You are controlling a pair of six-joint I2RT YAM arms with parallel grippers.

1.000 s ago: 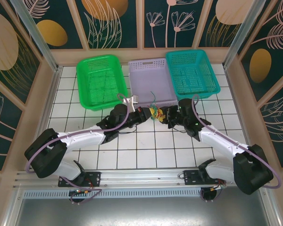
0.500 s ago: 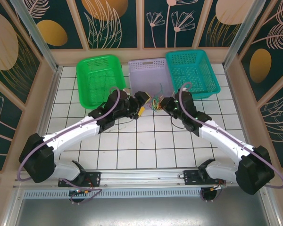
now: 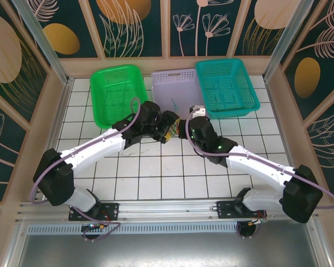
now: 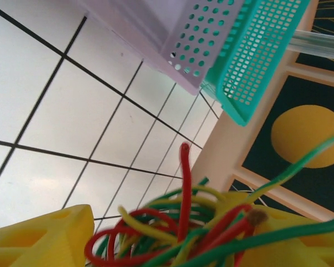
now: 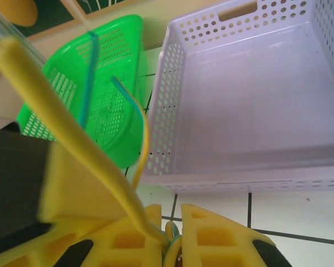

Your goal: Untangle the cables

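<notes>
Pinching a few strands of the cables, right gripper anchors the tangle above the tiles, just in front of the lilac basket; left gripper is spread around the knot. Close it on one outer loop only, then pull apart slowly, sideways.

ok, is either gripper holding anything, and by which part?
Right gripper pinches the cables by a few strands; left gripper stands open around them.
</notes>
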